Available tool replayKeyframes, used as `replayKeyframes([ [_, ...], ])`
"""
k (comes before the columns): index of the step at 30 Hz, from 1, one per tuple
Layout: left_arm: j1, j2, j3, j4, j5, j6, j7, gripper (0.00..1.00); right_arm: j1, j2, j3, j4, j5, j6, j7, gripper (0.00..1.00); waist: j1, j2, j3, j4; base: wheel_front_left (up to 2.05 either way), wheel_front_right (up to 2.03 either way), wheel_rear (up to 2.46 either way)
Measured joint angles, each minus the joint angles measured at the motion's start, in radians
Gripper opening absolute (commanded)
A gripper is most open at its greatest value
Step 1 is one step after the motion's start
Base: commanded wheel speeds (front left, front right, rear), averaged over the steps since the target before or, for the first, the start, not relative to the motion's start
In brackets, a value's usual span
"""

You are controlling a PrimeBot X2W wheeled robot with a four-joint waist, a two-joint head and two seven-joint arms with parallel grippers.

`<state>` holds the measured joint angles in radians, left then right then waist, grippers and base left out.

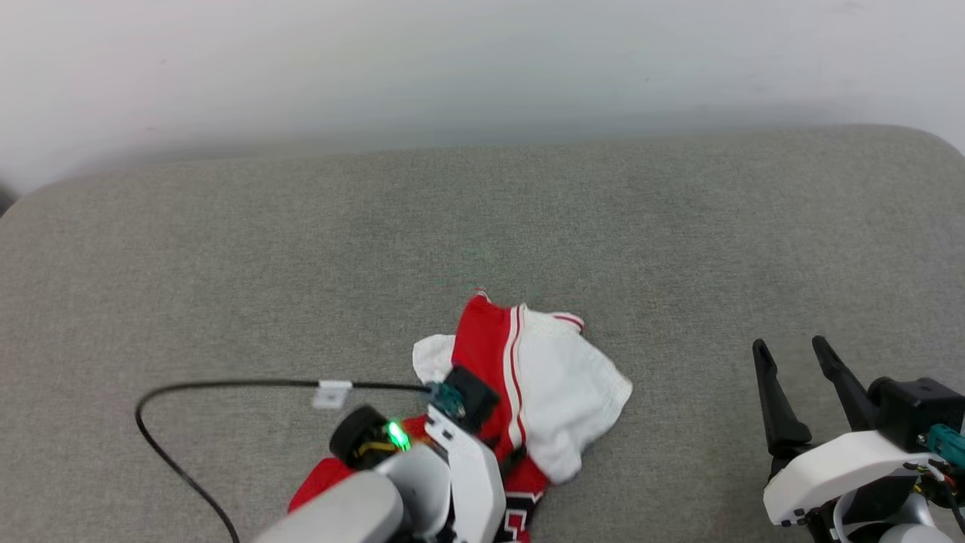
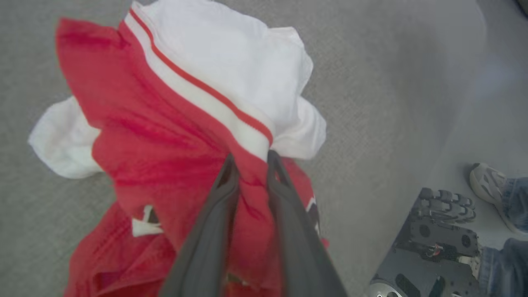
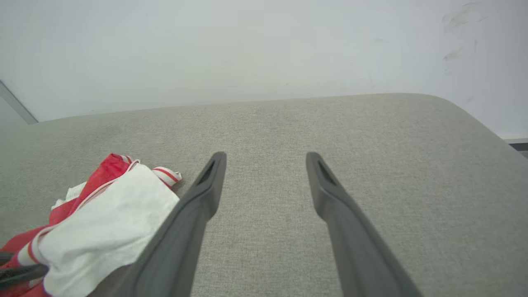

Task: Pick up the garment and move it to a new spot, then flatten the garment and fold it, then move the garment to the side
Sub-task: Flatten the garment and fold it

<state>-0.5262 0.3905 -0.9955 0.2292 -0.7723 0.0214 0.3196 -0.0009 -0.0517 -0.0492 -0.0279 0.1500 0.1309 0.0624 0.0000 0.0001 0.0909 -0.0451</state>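
The garment (image 1: 543, 377) is a crumpled red and white shirt lying bunched near the front middle of the grey padded surface (image 1: 301, 256). In the left wrist view my left gripper (image 2: 251, 159) pinches a red fold of the garment (image 2: 165, 136) between its two dark fingers, just below the red-white striped seam. In the head view the left wrist (image 1: 452, 422) sits over the garment's left half and hides the fingers. My right gripper (image 1: 791, 348) stands open at the lower right, well clear of the cloth. The right wrist view shows the right gripper (image 3: 266, 159) with nothing in it and the garment (image 3: 103, 231) at its lower left.
A black cable (image 1: 181, 392) loops over the surface left of the garment. A pale wall (image 1: 482, 60) rises behind the surface's far edge. In the left wrist view the robot's base (image 2: 437, 239) and a person's shoe (image 2: 489, 185) on the floor show at the lower right.
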Motion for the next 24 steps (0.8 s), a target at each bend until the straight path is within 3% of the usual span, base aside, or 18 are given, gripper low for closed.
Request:
replayKeyframes([
  [3, 0.037, -0.032, -0.034, 0.053, -0.014, -0.016, 0.011, 0.0, -0.001, 0.0, 0.007, -0.001, 0.0, 0.0, 0.001, 1.0, 0.0, 0.0, 0.007, -0.005, 0.0, 0.0, 0.0],
  [4, 0.041, -0.042, -0.04, 0.069, -0.014, -0.021, 0.007, 0.22, -0.002, 0.0, 0.008, -0.001, 0.0, 0.0, 0.001, 1.0, 0.0, 0.0, 0.01, -0.007, 0.0, 0.0, 0.0],
  [5, 0.045, -0.053, -0.037, 0.083, -0.014, -0.021, -0.01, 0.94, -0.002, 0.0, 0.008, 0.0, 0.0, 0.0, 0.001, 1.0, 0.0, 0.0, 0.011, -0.01, 0.0, 0.0, 0.0],
  [6, 0.047, -0.061, -0.036, 0.092, -0.009, -0.018, -0.034, 1.0, -0.002, 0.0, 0.007, 0.0, 0.0, 0.0, 0.001, 1.0, 0.0, 0.0, 0.012, -0.012, 0.0, 0.0, 0.0],
  [14, 0.056, -0.086, 0.068, 0.053, 0.027, 0.045, -0.309, 1.0, 0.003, 0.0, -0.012, 0.005, 0.0, 0.0, 0.0, 1.0, 0.0, 0.0, -0.015, 0.004, 0.0, 0.0, 0.0],
  [20, 0.103, -0.081, 0.194, -0.011, 0.038, 0.165, -0.516, 1.0, 0.017, 0.0, -0.018, 0.002, -0.001, 0.0, 0.008, 1.0, 0.0, 0.0, -0.054, 0.027, 0.0, 0.0, 0.0],
  [24, 0.151, -0.061, 0.279, -0.04, 0.05, 0.236, -0.567, 1.0, 0.028, 0.0, -0.021, -0.003, -0.002, 0.0, 0.012, 1.0, 0.0, 0.0, -0.08, 0.038, 0.0, 0.0, 0.0],
])
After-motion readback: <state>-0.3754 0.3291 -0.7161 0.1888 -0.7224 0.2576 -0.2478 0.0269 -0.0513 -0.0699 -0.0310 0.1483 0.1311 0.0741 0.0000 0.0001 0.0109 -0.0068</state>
